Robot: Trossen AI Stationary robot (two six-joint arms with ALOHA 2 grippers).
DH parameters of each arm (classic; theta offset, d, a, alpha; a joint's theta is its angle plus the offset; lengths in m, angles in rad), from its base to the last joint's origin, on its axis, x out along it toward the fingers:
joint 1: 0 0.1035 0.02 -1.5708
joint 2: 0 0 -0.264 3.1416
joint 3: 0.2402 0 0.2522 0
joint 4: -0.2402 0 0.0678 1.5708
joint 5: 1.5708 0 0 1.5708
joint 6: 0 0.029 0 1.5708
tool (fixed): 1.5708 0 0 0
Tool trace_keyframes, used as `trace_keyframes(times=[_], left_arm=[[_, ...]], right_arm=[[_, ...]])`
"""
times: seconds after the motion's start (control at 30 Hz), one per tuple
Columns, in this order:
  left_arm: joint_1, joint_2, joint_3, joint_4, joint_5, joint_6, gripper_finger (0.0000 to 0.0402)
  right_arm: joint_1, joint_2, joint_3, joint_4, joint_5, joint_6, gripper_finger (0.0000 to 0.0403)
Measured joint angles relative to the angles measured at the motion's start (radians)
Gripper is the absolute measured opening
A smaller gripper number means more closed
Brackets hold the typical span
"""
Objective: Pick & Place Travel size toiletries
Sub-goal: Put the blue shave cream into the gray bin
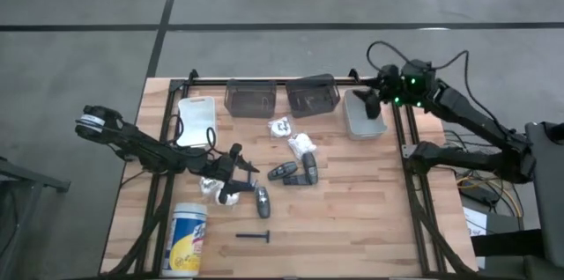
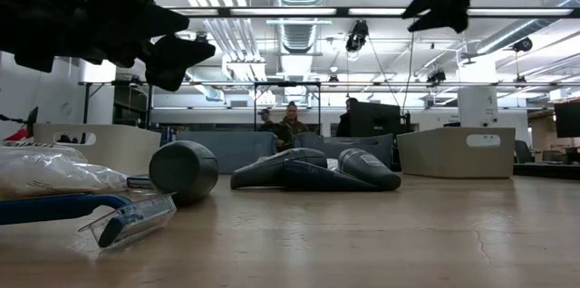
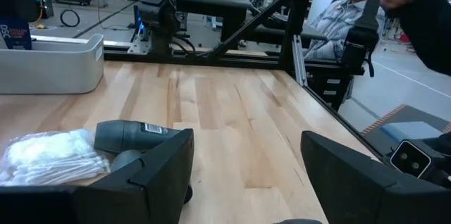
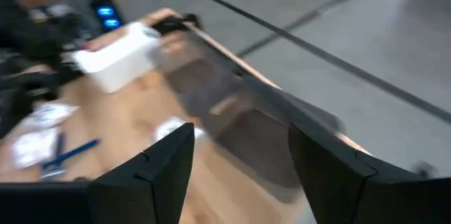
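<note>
Dark grey tubes lie on the table: two side by side (image 1: 297,171), and one (image 1: 262,201) nearer the near edge. White packets (image 1: 302,143) lie toward the far side, and another (image 1: 211,187) lies under the left arm. A thin stick (image 1: 256,237) lies near the near edge. My left gripper (image 1: 236,164) hovers open over the table's left middle; its wrist view (image 3: 246,175) shows a grey tube (image 3: 130,136) and a white packet (image 3: 49,155) beside one finger. My right gripper (image 1: 370,104) is open (image 4: 239,160), raised above the grey bin (image 1: 364,120) at the far right.
A tall white canister (image 1: 188,238) stands at the near left corner. A white bin (image 1: 196,120) and two dark clear bins (image 1: 249,97) (image 1: 313,93) line the far edge. Bare wood lies to the right of the tubes. People sit in the room beyond the table (image 2: 290,125).
</note>
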Motion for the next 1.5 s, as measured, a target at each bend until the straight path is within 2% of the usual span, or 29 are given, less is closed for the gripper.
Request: trace_keyframes(times=[0.3, 0.43, 0.53, 0.77, 0.9, 1.0, 1.13, 1.5], left_arm=[[0.000, 0.000, -0.001, -0.002, 0.000, -0.002, 0.0266], [0.000, 0.000, 0.030, -0.068, 0.000, -0.003, 0.0266], [0.000, 0.000, 0.092, -0.197, 0.000, -0.002, 0.0266], [-0.001, 0.007, 0.318, -0.696, -0.028, 0.054, 0.0266], [-0.001, 0.047, 0.427, -0.824, -0.054, 0.093, 0.0266], [-0.001, 0.116, 0.493, -0.838, -0.065, 0.130, 0.0266], [0.001, 0.223, 0.583, -0.847, -0.068, 0.152, 0.0266], [0.023, 0.464, 0.745, -0.875, -0.076, 0.147, 0.0266]], right_arm=[[0.278, 0.000, -0.113, 0.161, 0.001, 0.021, 0.0203], [0.385, 0.001, -0.152, 0.220, 0.002, 0.029, 0.0194], [0.467, 0.000, -0.190, 0.271, 0.004, 0.029, 0.0187], [0.637, 0.009, -0.282, 0.351, 0.057, 0.076, 0.0165], [0.718, 0.008, -0.318, 0.367, 0.136, 0.107, 0.0151], [0.761, 0.008, -0.346, 0.411, 0.179, 0.128, 0.0140], [0.797, 0.008, -0.371, 0.452, 0.181, 0.132, 0.0126], [0.811, 0.034, -0.381, 0.499, 0.181, 0.124, 0.0092]])
